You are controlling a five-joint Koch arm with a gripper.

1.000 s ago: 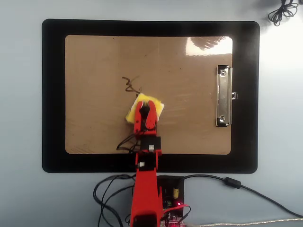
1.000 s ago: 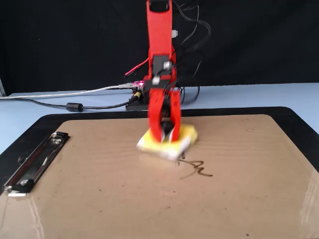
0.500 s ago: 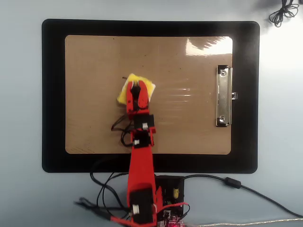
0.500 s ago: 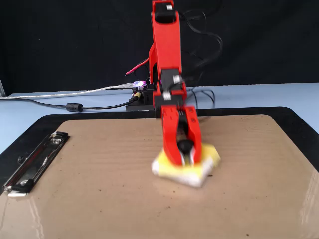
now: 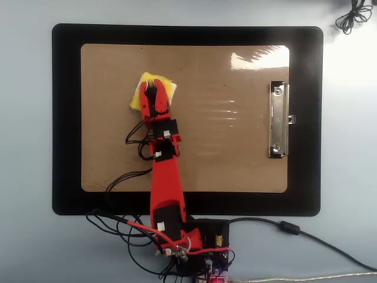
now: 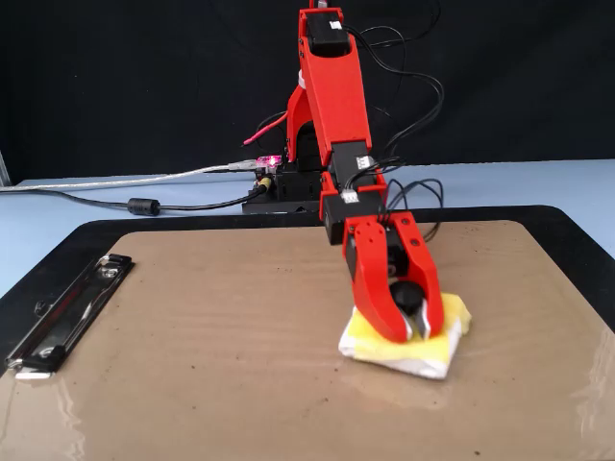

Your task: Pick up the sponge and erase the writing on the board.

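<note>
The yellow sponge point(image 5: 166, 89) with a white edge lies flat on the tan-brown board point(image 5: 224, 130), toward its upper left in the overhead view. In the fixed view the sponge point(image 6: 404, 348) sits right of the board's point(image 6: 211, 346) middle. My red gripper point(image 5: 152, 88) points down onto it, jaws closed around the black knob point(image 6: 405, 297) on top; it also shows in the fixed view point(image 6: 411, 325). No writing shows on the board; any under the sponge is hidden. The silver clip point(image 5: 278, 119) is on the board's right short side in the overhead view.
The board lies on a larger black mat point(image 5: 65, 118) on a pale blue table. The arm's base and circuit board point(image 5: 200, 247) with tangled cables stand at the mat's near edge in the overhead view. A cable coil point(image 5: 352, 16) lies at the top right.
</note>
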